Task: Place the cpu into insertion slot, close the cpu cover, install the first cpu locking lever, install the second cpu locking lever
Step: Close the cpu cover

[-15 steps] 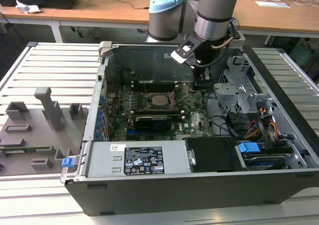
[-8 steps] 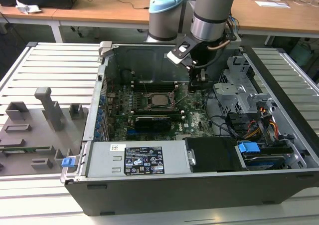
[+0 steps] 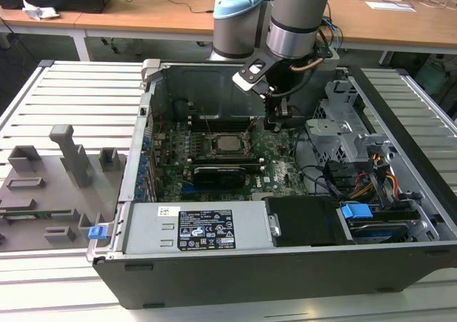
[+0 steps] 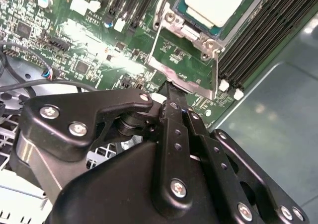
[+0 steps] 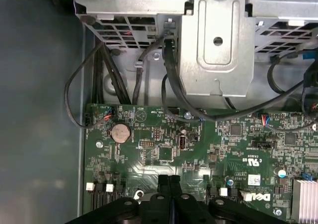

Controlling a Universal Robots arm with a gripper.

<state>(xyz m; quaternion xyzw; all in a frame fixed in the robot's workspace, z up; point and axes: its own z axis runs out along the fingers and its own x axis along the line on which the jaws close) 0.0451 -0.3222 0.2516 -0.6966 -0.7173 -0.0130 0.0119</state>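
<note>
Cover-closing step, by the look of it: cpu (image 4: 216,3) seated in slot (image 4: 243,20), cover (image 4: 160,50) swung open toward the exterior view's right, clenched end effector (image 4: 171,87) at its free edge, calling for a gentle hinge-wise push.

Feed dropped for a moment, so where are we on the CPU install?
Done: the cpu lies seated in the insertion slot. In hand: the gripper, fingers shut and empty, sits at the edge of the cpu cover, which looks raised off the slot, not closed. Left: closing it and both lever steps.
</note>
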